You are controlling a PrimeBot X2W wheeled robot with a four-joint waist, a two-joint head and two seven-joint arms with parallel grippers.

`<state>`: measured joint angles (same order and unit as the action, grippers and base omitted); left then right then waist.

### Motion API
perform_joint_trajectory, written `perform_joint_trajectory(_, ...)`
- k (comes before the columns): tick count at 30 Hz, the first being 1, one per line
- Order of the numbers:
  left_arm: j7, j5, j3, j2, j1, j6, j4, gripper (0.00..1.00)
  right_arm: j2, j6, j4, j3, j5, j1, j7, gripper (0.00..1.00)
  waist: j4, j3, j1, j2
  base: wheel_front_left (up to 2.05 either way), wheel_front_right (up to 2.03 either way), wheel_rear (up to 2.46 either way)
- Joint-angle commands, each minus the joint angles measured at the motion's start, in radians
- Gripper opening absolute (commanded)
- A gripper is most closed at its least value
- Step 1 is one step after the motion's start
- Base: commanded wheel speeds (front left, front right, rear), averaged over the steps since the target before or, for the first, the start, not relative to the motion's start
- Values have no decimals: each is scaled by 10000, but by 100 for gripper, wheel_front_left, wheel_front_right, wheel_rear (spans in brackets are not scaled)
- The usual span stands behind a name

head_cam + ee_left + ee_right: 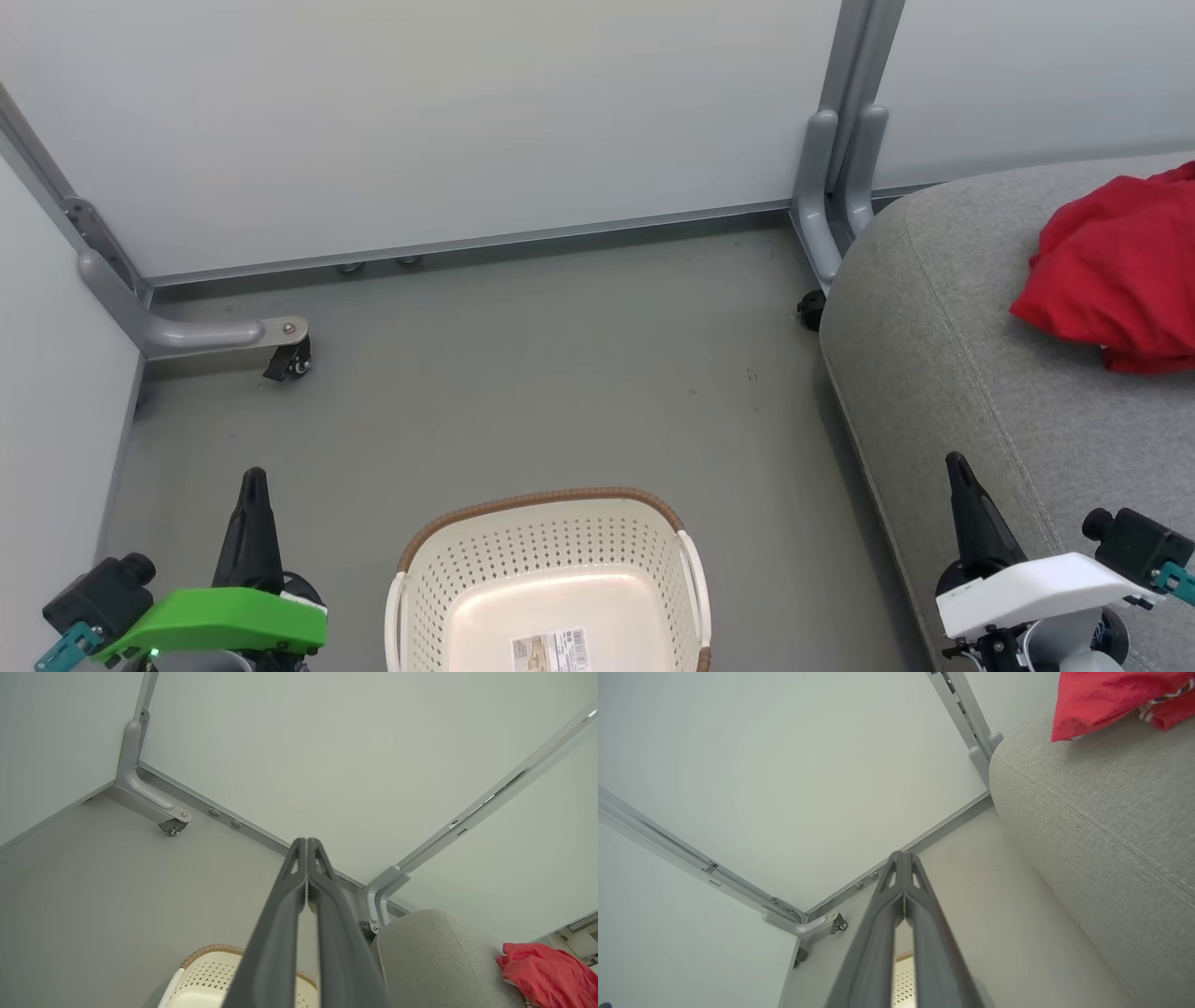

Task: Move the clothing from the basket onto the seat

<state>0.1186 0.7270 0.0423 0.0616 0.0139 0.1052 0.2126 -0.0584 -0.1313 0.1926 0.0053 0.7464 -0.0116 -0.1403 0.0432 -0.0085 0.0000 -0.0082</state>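
1. The red clothing (1116,280) lies bunched on the grey seat cushion (952,373). It is ahead of my right claw (954,464) and out to its outer side, well apart from the fingertips. A striped edge shows in the right wrist view, and I cannot tell whether the heap is one garment or two.
2. The seat's rounded corner runs just beside my right claw and passes under its wrist.
3. The perforated laundry basket (541,551) stands on the floor (523,373) between my two claws, behind their tips. The part of its inside that I can see holds a paper label (551,649) and no cloth.
4. Both claws are pressed closed on nothing. My left claw (254,478) hangs over bare floor, pointing toward the pale partition panels (467,121).
5. I judge the transfer finished, or at its last check, since the basket's near edge is cut off.
6. The next move is to look at that hidden part. If cloth is there, I would spread one claw's fingers, dip past the braided rim and pinch a fold.
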Motion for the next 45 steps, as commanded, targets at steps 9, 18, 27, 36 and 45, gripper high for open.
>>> perform_joint_trajectory(9,-356,1406,158,11,450,66,-41,0,-116,2,-13,-141,1437,-353,327,0,-43,11,0,27,0,0,0)
perform_joint_trajectory(18,-675,2609,255,-7,553,107,13,0,-137,3,69,-248,2659,-466,636,0,-89,24,0,33,0,0,0)
perform_joint_trajectory(27,-941,3608,338,-23,630,124,61,0,-150,4,136,-346,3664,-553,891,0,-131,35,0,39,0,0,0)
perform_joint_trajectory(36,-1192,4527,410,-39,702,155,108,0,-152,5,201,-441,4585,-633,1142,0,-172,46,0,45,0,0,0)
perform_joint_trajectory(45,-1413,5347,469,-54,753,174,151,0,-151,6,260,-534,5411,-701,1374,0,-213,57,0,51,0,0,0)
